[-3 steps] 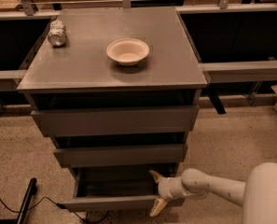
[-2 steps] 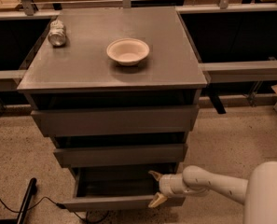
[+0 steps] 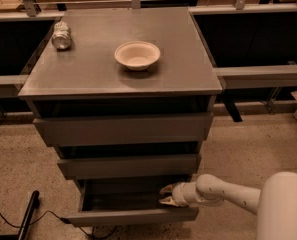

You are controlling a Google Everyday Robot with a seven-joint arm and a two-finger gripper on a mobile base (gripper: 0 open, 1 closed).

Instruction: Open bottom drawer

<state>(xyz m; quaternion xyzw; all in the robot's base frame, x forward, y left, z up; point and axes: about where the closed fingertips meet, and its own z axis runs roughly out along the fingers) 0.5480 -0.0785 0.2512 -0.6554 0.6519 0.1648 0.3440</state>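
Note:
The bottom drawer [image 3: 133, 216] is the lowest and narrowest of three dark grey fronts. It stands pulled out, and its shallow grey box shows behind the front. My gripper [image 3: 164, 195] is at the drawer's right end, just above and behind the top edge of the front, over the box. It comes in from the right on a white arm [image 3: 223, 190]. Its two pale fingertips [image 3: 166, 189] stand a little apart with nothing between them.
The middle drawer [image 3: 129, 166] and top drawer [image 3: 122, 129] are shut. On the cabinet top [image 3: 178, 69] stand a cream bowl [image 3: 137, 54] and a crushed can [image 3: 61, 35]. A black cable and rod [image 3: 29, 215] lie on the floor at the left. My white base [image 3: 285, 206] is at the lower right.
My gripper has shifted a little at the drawer front's edge and its fingertips have drawn closer together. The drawer stays pulled out.

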